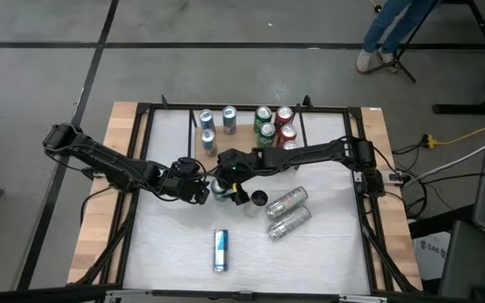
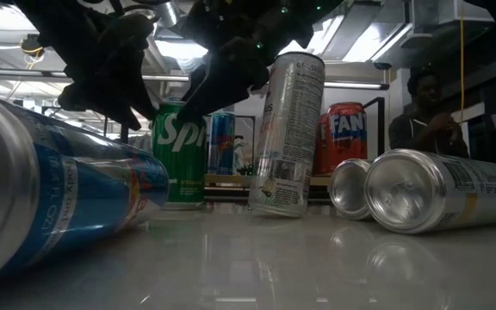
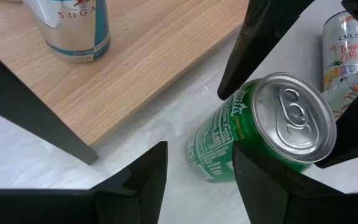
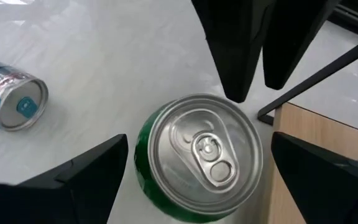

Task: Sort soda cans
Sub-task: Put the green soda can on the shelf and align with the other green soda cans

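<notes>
A green soda can (image 1: 218, 191) stands upright on the white table top, left of centre; it also shows in the low view (image 2: 179, 155). My right gripper (image 4: 201, 162) is open above it, one finger on each side of its silver top (image 4: 204, 155). My left gripper (image 3: 199, 180) is partly open, close by on the can's left side and pointing at its lower wall (image 3: 219, 146). A tall silver can (image 2: 288, 133) stands just right of the green one. Two silver cans (image 1: 288, 212) and a blue-and-silver can (image 1: 220, 250) lie on their sides. My right gripper's fingers (image 4: 98, 174) stand beside the green can's upper wall from above, pointing down. I cannot tell whether they touch it. The can stands upright on the table. My left gripper's finger (image 3: 263, 180) shows beside the can's upper part; whether it touches cannot be told.
At the far edge, blue-and-silver cans (image 1: 208, 128), green cans (image 1: 264, 124) and red cans (image 1: 286, 130) stand in groups on a wooden board (image 3: 166, 56). A black frame (image 1: 141, 160) rims the table. A person (image 2: 429, 116) sits beyond the table.
</notes>
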Motion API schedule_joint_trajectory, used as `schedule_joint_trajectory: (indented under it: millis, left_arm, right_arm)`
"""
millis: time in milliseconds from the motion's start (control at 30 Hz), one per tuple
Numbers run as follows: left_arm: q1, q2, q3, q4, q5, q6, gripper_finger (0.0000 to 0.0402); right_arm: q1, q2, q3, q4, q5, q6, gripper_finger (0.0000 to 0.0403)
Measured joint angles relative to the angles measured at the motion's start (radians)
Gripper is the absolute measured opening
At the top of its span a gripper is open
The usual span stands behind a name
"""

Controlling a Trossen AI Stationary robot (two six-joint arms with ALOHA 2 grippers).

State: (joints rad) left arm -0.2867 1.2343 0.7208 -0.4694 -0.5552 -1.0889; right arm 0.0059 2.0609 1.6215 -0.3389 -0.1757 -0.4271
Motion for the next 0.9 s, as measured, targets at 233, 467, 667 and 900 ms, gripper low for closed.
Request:
schedule_joint_trajectory:
  millis: [233,467,667,900]
  left_arm:
    - [0.000,0.000,0.000,0.000,0.000,0.000,0.0174]
    - [0.000,0.000,0.000,0.000,0.000,0.000,0.0174]
    - [0.000,0.000,0.000,0.000,0.000,0.000,0.0174]
    - [0.000,0.000,0.000,0.000,0.000,0.000,0.0174]
  right_arm:
    - [0.001,0.012,0.000,-0.005,0.000,0.001,0.0388]
    - [0.001,0.033,0.001,0.005,-0.002,0.004,0.0388]
    - [0.001,0.036,0.000,-0.001,-0.021,0.003,0.0388]
    - [0.001,0.036,0.000,0.003,-0.026,0.003,0.0358]
